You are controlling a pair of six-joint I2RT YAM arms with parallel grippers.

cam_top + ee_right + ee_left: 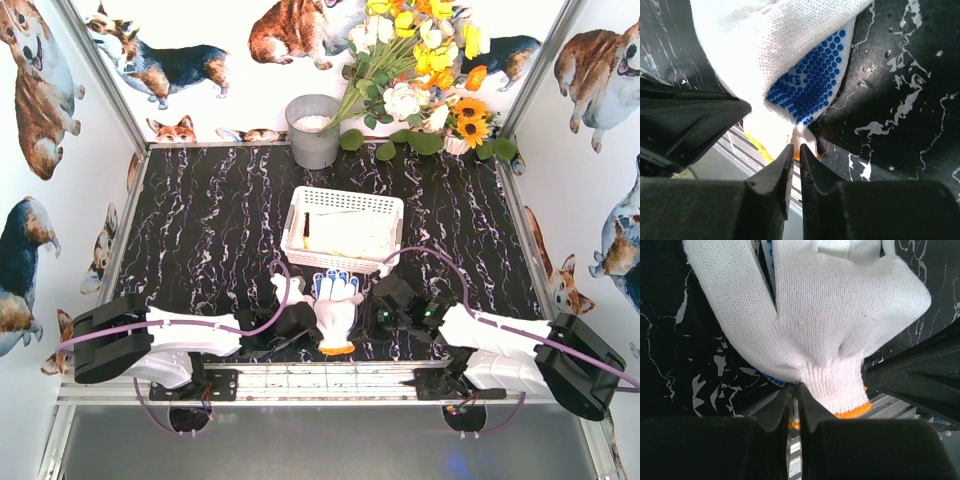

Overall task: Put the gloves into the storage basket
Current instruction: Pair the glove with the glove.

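Left gripper [312, 322] and right gripper [370, 306] flank gloves [336, 312]; storage basket [343, 263] just beyond the tips.
Left wrist: jaws clenched on cuff. Right wrist: jaws nearly closed at cuff (grip unclear). Best, I'd say: lift together, clear the rim, release inside.

Bright, even light from above leaves soft shadows and a faint sheen on the dark surface [200, 230] in the top view, while both wrist views render the white glove [830, 315] knit crisply and blur the near foreground to black.
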